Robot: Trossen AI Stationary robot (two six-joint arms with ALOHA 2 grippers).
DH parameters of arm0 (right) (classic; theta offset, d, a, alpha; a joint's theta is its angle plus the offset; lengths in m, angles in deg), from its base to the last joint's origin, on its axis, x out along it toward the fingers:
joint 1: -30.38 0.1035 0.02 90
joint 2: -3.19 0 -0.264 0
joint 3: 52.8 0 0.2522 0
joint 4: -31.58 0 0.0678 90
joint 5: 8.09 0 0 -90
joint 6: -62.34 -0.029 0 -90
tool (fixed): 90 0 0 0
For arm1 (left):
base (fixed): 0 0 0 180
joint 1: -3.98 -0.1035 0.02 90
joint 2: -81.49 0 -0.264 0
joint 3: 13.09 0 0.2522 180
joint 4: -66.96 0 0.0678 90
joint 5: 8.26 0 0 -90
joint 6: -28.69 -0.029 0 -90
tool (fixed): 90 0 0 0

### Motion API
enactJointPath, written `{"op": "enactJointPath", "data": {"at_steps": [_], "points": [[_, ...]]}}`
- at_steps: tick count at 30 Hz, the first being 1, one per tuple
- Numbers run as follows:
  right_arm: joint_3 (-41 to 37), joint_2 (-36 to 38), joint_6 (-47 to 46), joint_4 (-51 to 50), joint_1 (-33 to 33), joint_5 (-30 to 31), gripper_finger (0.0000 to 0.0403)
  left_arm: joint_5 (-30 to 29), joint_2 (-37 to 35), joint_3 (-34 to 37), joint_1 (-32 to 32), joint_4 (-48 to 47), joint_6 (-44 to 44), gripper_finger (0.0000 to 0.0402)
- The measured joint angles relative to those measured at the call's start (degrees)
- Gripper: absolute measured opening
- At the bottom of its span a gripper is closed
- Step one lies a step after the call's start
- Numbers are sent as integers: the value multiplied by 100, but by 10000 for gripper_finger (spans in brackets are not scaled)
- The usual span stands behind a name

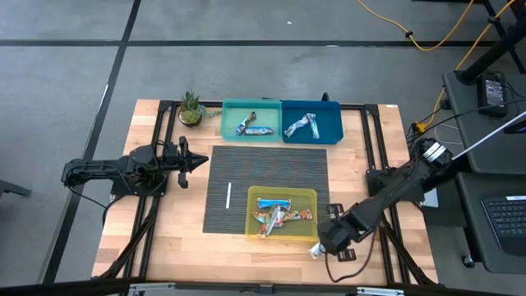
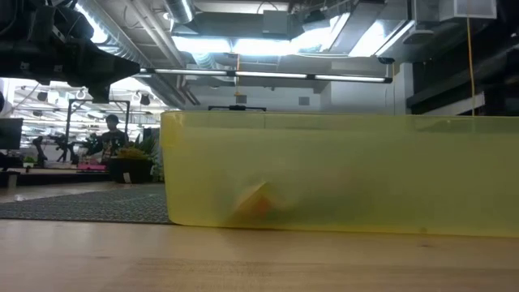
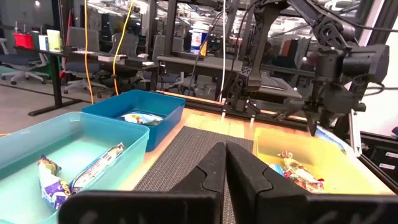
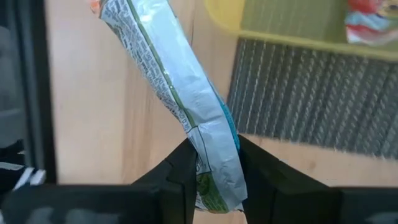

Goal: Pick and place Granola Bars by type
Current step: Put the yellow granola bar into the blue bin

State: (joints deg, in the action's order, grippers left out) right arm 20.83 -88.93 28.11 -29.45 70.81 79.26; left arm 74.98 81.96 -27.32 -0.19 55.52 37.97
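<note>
Granola bars lie in three bins. The yellow bin (image 1: 282, 194) holds several orange-brown multicoloured ones (image 1: 279, 217), the teal bin (image 1: 229, 122) holds blue-wrapped ones (image 1: 253, 127), and the blue bin (image 1: 333, 123) holds silver-blue ones (image 1: 301, 125). My right gripper (image 1: 322, 242) is beside the yellow bin's near right corner, shut on a silver-blue bar (image 4: 186, 99). My left gripper (image 1: 197, 161) waits shut over the mat's far left edge, touching nothing. In the low view the yellow bin (image 2: 340, 174) takes up the middle and right of the picture. My right gripper pinches the silver-blue bar between its two fingers (image 4: 177, 177) near one end (image 4: 214, 165), with the fingers across the bar. It comes from above, pointing down. The bar stretches away beyond the fingertips over the wooden table; whether its far end touches the table does not show.
A thin white stick (image 1: 228, 196) lies on the dark ribbed mat (image 1: 267, 168) left of the yellow bin. A small potted plant (image 1: 191, 108) stands at the far left by the teal bin. Black rails (image 1: 371, 156) run along both table sides.
</note>
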Motion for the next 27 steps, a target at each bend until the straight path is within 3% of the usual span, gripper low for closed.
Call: {"op": "enactJointPath", "data": {"at_steps": [10,18,27], "points": [[-1,1261,-912,-521,108,514,96,0,0,0,1,1,0,8],[4,2230,-898,-526,10,1647,96,0,0,0,1,0,0,5],[4,2817,-328,-525,-455,1877,96,0,0,0,0,1,0,5]]}}
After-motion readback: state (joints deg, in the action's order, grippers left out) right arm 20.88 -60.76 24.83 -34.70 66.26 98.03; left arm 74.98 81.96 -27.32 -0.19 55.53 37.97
